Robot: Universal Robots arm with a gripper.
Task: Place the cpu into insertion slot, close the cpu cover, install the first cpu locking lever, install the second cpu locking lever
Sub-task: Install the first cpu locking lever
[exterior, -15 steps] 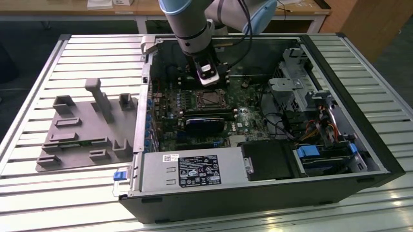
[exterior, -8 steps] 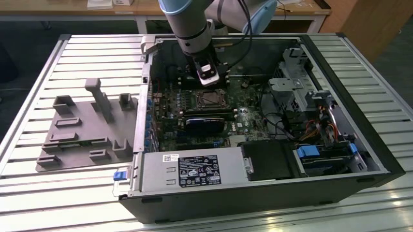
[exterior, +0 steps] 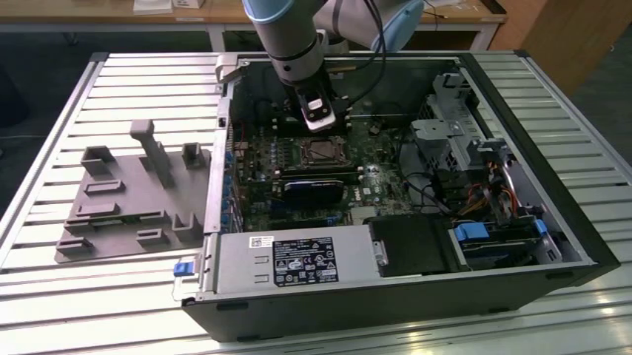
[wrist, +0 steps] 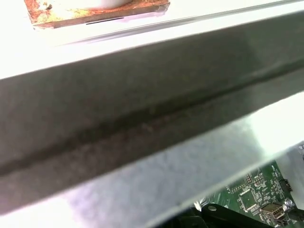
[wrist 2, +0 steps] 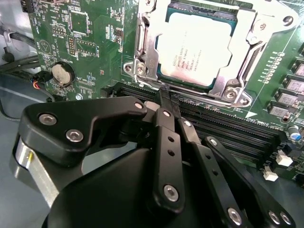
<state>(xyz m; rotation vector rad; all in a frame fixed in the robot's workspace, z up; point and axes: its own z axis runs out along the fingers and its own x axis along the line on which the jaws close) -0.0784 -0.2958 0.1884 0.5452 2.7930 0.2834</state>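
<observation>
1. My gripper [wrist 2: 164, 95] has its fingertips pressed together, with the tip just beside the edge of the cpu cover [wrist 2: 145, 45].
2. The cpu [wrist 2: 192, 47] lies flat beneath that cover's window, on the green motherboard [wrist 2: 95, 28].

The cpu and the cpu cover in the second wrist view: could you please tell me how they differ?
The cpu is a solid pale square with print on top; the cpu cover is a shiny open frame. The cpu shows through the window, while the cpu cover runs around its edges. The cpu is smaller than the cpu cover. Both are square and metallic.
</observation>
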